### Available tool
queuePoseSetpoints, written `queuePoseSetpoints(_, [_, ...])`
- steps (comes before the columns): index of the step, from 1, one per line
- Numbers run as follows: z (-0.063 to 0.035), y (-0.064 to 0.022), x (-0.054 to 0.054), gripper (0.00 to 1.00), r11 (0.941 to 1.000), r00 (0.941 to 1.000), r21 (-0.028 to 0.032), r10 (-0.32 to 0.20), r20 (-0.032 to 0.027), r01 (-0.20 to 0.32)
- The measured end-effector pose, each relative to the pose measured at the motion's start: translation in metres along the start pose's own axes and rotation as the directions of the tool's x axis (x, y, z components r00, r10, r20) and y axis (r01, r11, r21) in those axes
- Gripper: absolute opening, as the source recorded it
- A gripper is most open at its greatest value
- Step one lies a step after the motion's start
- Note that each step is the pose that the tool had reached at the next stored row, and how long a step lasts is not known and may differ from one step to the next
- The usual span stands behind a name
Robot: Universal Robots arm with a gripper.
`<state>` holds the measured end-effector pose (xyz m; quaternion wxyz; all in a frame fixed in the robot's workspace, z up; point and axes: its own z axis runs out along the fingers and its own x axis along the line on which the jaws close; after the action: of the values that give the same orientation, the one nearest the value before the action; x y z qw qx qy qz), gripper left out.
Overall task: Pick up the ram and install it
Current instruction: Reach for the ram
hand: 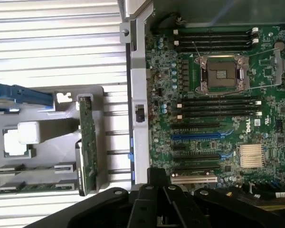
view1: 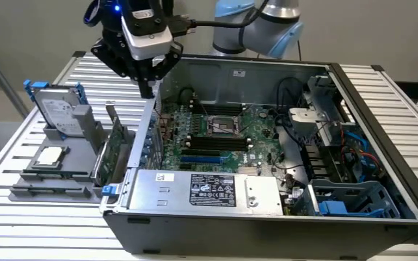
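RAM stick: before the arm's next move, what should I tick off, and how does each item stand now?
1. Free to be taken: ok. The ram stands on edge in the grey holder.
2. Lined up overhead: not ok. The gripper hangs over the case wall, beside the holder.
3. Target free: ok. The memory slots by the processor socket hold no stick.
4. The slot latches open: cannot tell.
5. Neighbours apart: ok. The hard drive stands apart from the ram.

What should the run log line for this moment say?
end effector: above case wall | memory slots: empty | green board: in holder
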<state>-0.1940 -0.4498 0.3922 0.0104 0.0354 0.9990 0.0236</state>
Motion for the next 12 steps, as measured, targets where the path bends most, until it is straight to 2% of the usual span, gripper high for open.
queuePoseSetpoints(12, [-0.0014,-0.0235,0.050,0.00,1.0000,1.0000,0.0006,0.000,0.0001,0.000])
